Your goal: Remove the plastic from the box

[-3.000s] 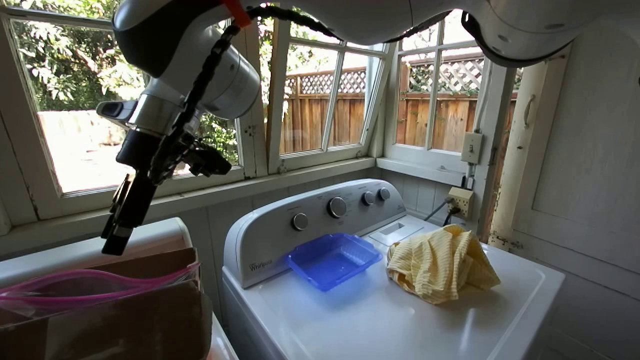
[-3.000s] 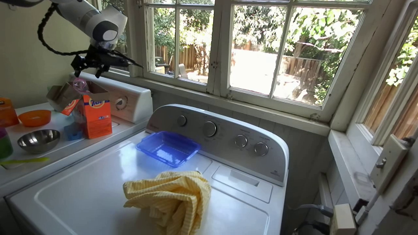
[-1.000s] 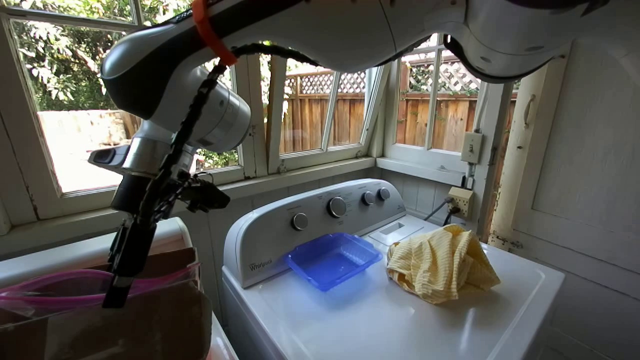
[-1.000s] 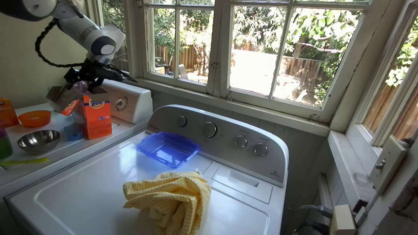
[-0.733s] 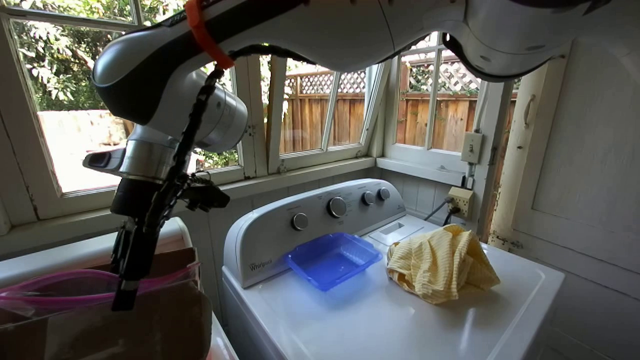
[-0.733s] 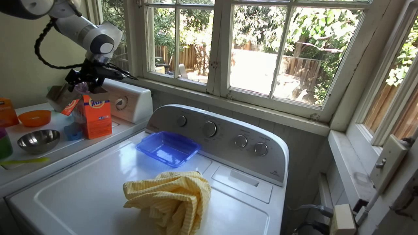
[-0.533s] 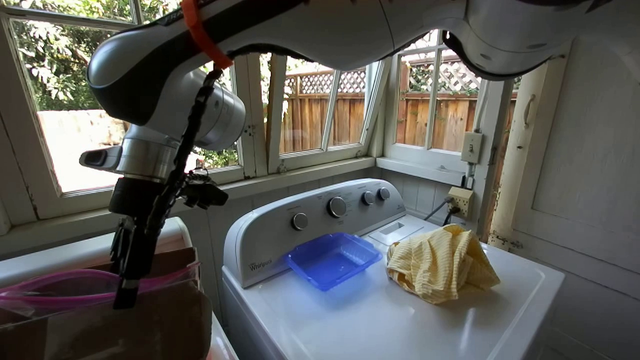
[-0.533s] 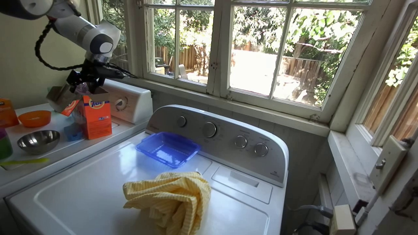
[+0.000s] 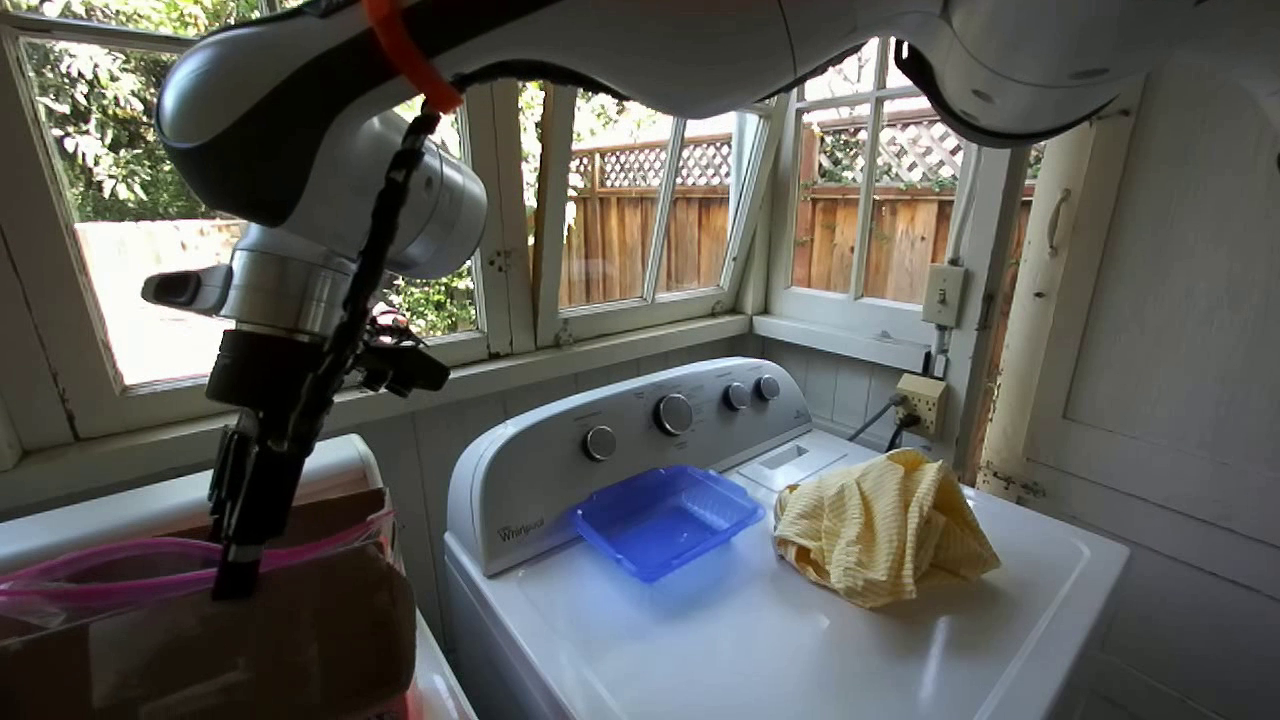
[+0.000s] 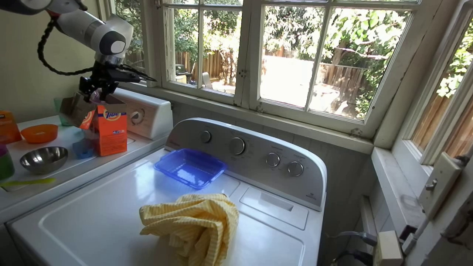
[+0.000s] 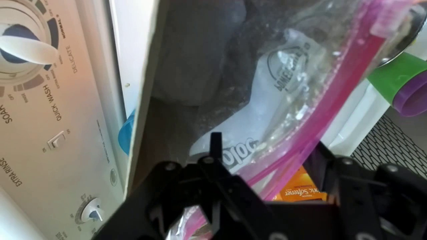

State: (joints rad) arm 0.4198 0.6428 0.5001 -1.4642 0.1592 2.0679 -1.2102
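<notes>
Clear plastic with a pink rim, the bag (image 9: 120,588) sits in the brown cardboard box (image 9: 320,635) in an exterior view, gaping along the near edge, a gap parting it from one Whirlpool machine (image 9: 720,640). In an exterior view the box reads Tide, near two bowls (image 10: 43,160). In the wrist view the fingers (image 11: 216,146) stand apart, rim between them, beside a control panel (image 11: 33,146) reading QUICK WASH.
</notes>
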